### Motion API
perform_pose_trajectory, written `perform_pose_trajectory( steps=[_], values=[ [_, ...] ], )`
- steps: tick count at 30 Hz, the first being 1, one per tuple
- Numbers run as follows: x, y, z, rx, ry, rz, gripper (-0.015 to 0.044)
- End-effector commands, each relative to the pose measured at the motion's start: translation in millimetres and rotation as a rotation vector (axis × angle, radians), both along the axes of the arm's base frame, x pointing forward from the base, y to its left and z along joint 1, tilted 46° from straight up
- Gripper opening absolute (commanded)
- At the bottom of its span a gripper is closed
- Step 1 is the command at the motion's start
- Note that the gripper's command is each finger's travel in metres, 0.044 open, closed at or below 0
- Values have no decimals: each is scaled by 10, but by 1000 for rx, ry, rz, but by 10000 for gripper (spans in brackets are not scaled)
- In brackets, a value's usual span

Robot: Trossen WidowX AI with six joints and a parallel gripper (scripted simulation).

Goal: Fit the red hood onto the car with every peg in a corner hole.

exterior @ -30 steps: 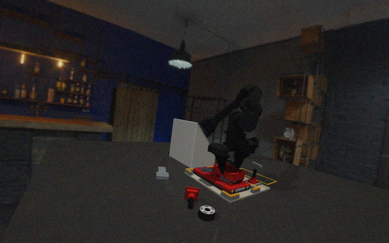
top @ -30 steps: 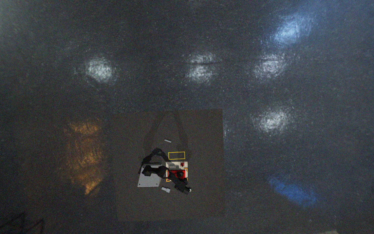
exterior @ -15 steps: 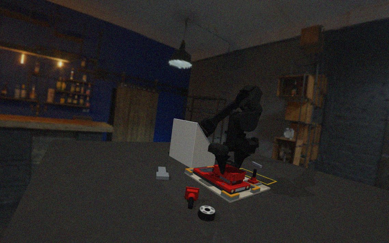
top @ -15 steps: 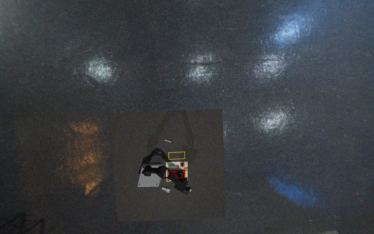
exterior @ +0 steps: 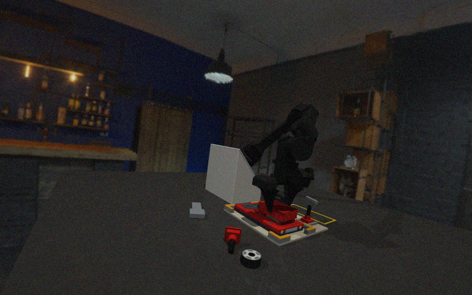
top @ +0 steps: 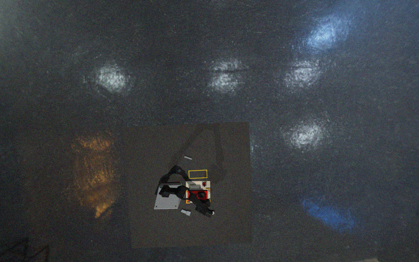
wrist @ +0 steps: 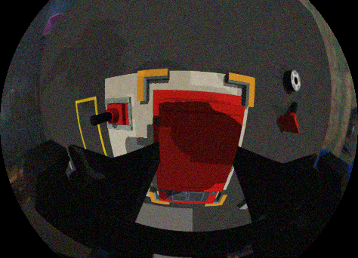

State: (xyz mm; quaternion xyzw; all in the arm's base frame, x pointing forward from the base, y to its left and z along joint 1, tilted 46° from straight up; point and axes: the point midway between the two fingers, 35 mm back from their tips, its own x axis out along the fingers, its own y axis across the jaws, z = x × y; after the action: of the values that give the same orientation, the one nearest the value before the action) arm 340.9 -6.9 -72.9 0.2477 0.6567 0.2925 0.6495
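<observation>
The red hood (exterior: 286, 214) (wrist: 200, 140) is over the deck of the red chassis (exterior: 247, 212) (wrist: 181, 93), roughly lined up with it. A dark strip shows under its edge in the exterior view. My black gripper (exterior: 279, 207) (wrist: 198, 148) is shut on the hood, one finger on each side. The chassis sits in the jig (exterior: 320, 229) (wrist: 121, 84), between its orange-topped corners. The hood hides the engine block and pegs, so I cannot tell whether the pegs are in the holes. From above, the arm covers part of the red car (top: 191, 195).
A red piece with a black shaft (exterior: 308, 217) (wrist: 121, 115) stands on the jig beside the car. A similar piece (exterior: 232, 234) (wrist: 290, 123) and a wheel (exterior: 250, 258) (wrist: 292, 81) lie nearby. A pale box (top: 167, 202) (exterior: 219, 172) and grey block (top: 185, 212) (exterior: 196, 212) are near the jig.
</observation>
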Motion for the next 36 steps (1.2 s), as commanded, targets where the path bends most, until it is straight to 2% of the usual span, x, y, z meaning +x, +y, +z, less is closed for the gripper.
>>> perform_pose_trajectory(
  steps=[1, 30, 36],
  values=[
    [-5, 16, -10, 5, 1, -5, 0],
    [-6, 78, -75, 2, 0, 0, 0],
    [-6, 80, -79, 1, 0, 1, 157]
  ],
)
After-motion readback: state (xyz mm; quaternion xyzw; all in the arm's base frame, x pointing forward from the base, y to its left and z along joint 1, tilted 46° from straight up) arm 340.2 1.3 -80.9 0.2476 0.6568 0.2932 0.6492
